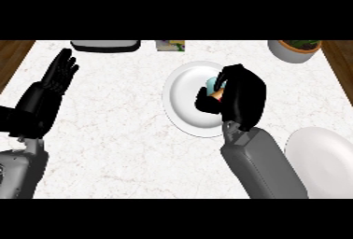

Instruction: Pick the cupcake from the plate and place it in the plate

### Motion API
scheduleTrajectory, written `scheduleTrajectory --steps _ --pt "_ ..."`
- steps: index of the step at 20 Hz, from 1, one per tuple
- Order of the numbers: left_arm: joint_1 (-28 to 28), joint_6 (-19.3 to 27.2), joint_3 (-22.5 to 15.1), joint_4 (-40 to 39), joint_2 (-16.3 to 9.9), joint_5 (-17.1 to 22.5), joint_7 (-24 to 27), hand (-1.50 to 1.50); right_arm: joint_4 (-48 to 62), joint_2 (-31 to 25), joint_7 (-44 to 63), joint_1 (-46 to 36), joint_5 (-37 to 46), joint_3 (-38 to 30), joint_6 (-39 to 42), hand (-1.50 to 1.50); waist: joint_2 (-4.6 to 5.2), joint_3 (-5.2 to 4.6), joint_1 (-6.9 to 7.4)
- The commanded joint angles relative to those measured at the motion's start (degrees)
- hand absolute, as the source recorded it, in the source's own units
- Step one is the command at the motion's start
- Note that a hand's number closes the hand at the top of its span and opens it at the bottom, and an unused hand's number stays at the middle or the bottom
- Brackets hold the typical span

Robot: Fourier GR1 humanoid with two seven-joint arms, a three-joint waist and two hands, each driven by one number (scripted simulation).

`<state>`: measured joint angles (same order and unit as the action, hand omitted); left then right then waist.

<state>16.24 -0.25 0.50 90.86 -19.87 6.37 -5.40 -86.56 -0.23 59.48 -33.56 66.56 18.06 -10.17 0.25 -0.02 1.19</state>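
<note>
Cupcake (214, 88), pale blue, peeks from curled right robot hand (241, 95)

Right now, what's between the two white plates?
In the head view, the right hand and its grey forearm lie between the middle plate and the plate at the right edge. The hand curls round the cupcake. Otherwise only bare counter.

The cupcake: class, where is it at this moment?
In the head view, the cupcake sits right of centre on the middle white plate, with the right hand curled round it.
</note>
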Motion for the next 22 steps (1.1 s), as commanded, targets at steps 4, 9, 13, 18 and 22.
scheduleTrajectory --steps 4,9,13,18,22 --pt "1.3 -0.4 1.1 -0.3 -0.1 -0.7 -0.6 0.0 23.6 0.2 -3.5 -8.8 -4.0 -5.9 -12.6 1.5 0.2 0.04 0.19" --pt "0.2 0.1 -1.4 1.5 2.5 -1.9 -0.4 0.0 41.8 0.2 -6.7 -18.1 -7.8 -8.6 -16.8 1.5 0.51 0.05 1.24" --pt "1.3 0.0 -1.2 1.3 2.8 -2.0 -0.9 0.0 47.5 0.2 -7.1 -20.0 -14.0 -9.9 -24.1 1.5 0.57 0.08 1.75" --pt "1.1 -2.6 0.3 1.3 1.4 -0.2 -0.7 0.0 56.3 0.2 -17.5 -23.4 -20.9 -15.9 -28.0 -1.5 0.94 0.11 2.45" --pt "4.0 -0.6 -0.8 -2.5 3.5 -2.5 0.0 0.0 56.7 0.2 -25.2 -22.7 -27.9 -13.8 -35.1 -1.5 1.15 0.12 2.49"
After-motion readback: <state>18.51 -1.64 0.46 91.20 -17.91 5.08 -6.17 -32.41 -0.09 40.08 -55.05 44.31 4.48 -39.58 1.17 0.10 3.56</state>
